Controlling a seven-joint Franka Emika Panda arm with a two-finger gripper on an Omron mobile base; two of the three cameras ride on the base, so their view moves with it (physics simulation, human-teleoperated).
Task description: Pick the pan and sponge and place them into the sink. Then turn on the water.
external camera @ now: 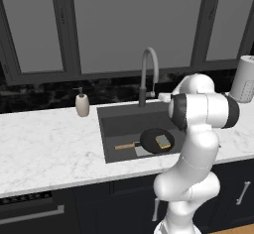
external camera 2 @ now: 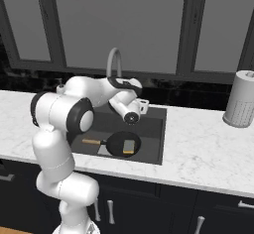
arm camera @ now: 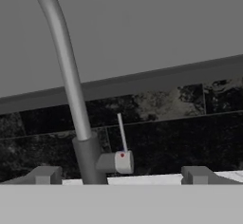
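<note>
Black pan [external camera: 156, 140] (sponge [external camera: 162, 141] inside) lies in the sink [external camera: 111, 129]; the hand [arm camera: 121, 175] gapes before the faucet [arm camera: 71, 85].

The left base view looks forward and down from behind the arm's left side, over the white bench [external camera: 44, 148] to the sink [external camera: 119, 121], with the faucet [external camera: 148, 74] and the dark windows behind. The right base view faces the same sink [external camera 2: 151, 129] and faucet [external camera 2: 114, 64] from behind the arm's right side, so both share the basin, the pan [external camera 2: 123, 144] in it and the paper towel roll [external camera 2: 240, 99]. The hand view sits low and close, looking level at the faucet [arm camera: 66, 71] base, its lever [arm camera: 121, 133] and the dark backsplash [arm camera: 180, 128].
</note>
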